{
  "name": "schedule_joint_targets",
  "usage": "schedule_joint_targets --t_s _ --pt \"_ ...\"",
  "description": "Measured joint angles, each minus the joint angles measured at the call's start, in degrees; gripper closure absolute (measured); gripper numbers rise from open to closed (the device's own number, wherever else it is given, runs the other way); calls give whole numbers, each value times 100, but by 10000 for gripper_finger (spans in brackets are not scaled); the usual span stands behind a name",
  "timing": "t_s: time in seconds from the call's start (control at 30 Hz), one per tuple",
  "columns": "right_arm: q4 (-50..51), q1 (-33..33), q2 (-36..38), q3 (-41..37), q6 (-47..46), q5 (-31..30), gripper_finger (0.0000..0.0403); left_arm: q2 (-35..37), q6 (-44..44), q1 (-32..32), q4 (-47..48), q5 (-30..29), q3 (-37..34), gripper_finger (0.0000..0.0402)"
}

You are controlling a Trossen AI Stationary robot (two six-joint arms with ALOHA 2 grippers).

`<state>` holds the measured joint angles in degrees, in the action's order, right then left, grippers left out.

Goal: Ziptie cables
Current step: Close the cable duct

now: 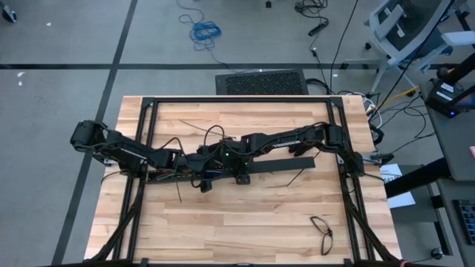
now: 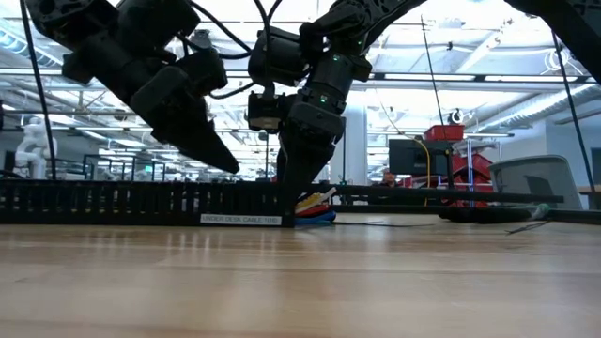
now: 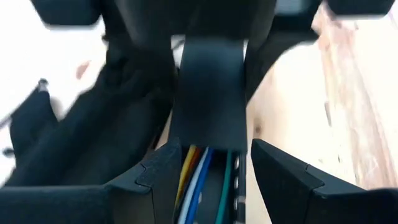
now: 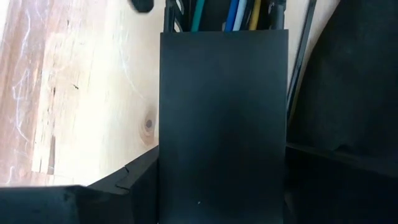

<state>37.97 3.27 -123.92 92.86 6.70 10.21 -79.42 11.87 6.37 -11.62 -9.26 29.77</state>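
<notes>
I am looking down on the wooden table [image 1: 245,215], where the long black slotted bar [image 1: 278,166] is lying near the middle; I am placing everything by that bar.

The left gripper [image 1: 199,165] is hanging over the middle of the bar. Through its wrist camera I am seeing its fingers [image 3: 283,174] standing apart on either side of the cables [image 3: 199,180], yellow, white, blue and green strands running together between them. Whether the pads are actually pressing the bundle, I cannot tell.

The right gripper [image 1: 234,157] is sitting just beside the left one, over the same part of the bar. Its wrist camera is showing the bar filling the space between its fingers [image 4: 134,186], jaws spread wide on it, with the cables' coloured ends [image 4: 236,14] poking out beyond.

From table height, the coloured cables [image 2: 315,208] are resting on the wood at the end of the bar's slotted part, beneath the right gripper [image 2: 293,202].

A loose loop of dark wire [image 1: 321,230] is lying well apart from the bar, near the table's front right corner.
</notes>
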Motion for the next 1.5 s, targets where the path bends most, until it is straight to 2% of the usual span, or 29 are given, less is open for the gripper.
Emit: schedule_joint_targets --t_s 0.6,0.8,1.0,1.23,1.5 --pt "-7 0 0 0 -1 6 147 0 -26 -4 173 163 21 206" --pt "-10 0 0 0 0 8 147 0 246 -33 193 313 21 148" --pt "-14 0 0 0 0 8 147 0 -343 -39 186 302 18 96" --pt "-27 0 0 0 0 8 147 -28 -450 -58 164 220 -14 91" --pt "-40 2 0 0 4 8 147 -548 -431 -190 174 136 -18 91"
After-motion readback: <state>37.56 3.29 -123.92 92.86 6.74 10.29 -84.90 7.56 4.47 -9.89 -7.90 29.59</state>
